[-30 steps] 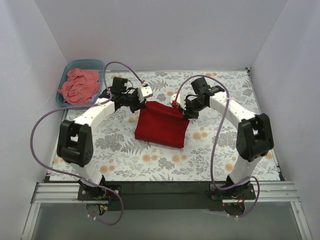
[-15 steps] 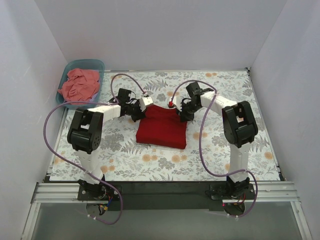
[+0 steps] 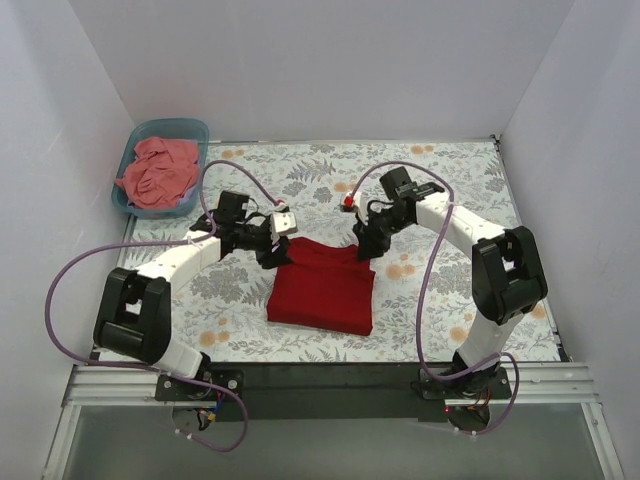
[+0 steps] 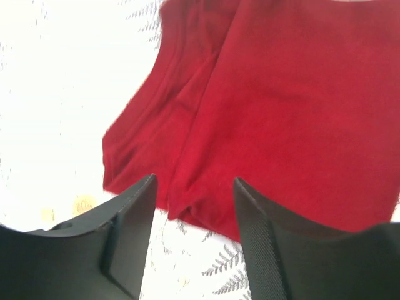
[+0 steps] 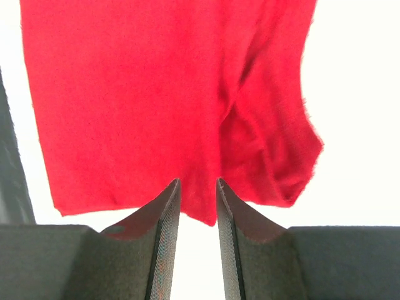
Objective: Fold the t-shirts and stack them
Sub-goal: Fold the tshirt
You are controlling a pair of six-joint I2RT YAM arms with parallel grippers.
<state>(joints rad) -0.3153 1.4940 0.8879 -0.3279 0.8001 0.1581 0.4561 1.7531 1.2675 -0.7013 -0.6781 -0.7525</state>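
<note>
One folded crimson cotton t-shirt [image 3: 322, 290] on the floral-patterned desk [image 3: 240, 320].
Left claw [image 4: 194, 181] open above it; right claw [image 5: 198, 181] narrowly parted at its edge.

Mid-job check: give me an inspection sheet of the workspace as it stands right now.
Surface: floral table mat, lying flat.
Job's things: crimson t-shirt folded, flat at mid-table; salmon-pink t-shirt crumpled inside the teal tub at the far left corner.
Clutter: nothing seen.
Grippers: left claw open at the crimson shirt's far left corner; right claw narrowly open at its far right corner.
Cables: purple cables loop off both arms; none lies on the crimson shirt.
Surroundings: white walls on three sides.
</note>
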